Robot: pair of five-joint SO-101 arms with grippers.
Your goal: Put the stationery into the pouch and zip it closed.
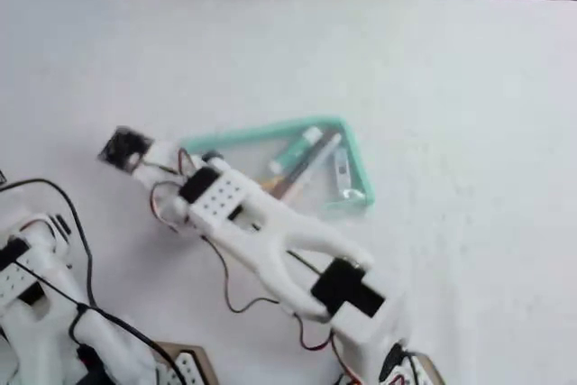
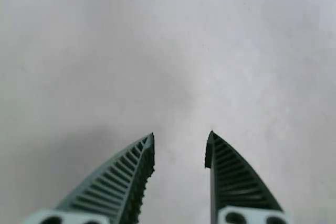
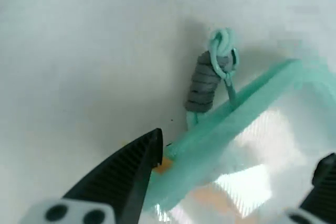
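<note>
Right claw (image 3: pixel 241 148), jaws wide, astride pouch (image 3: pixel 247 102) corner

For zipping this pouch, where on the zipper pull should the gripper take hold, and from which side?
Grip the zipper pull by its grey wrapped tab, from above, a finger on each long side. It lies off the edge of the pouch on bare table, so fingers probably fit beside it; the right gripper is open nearby.
</note>
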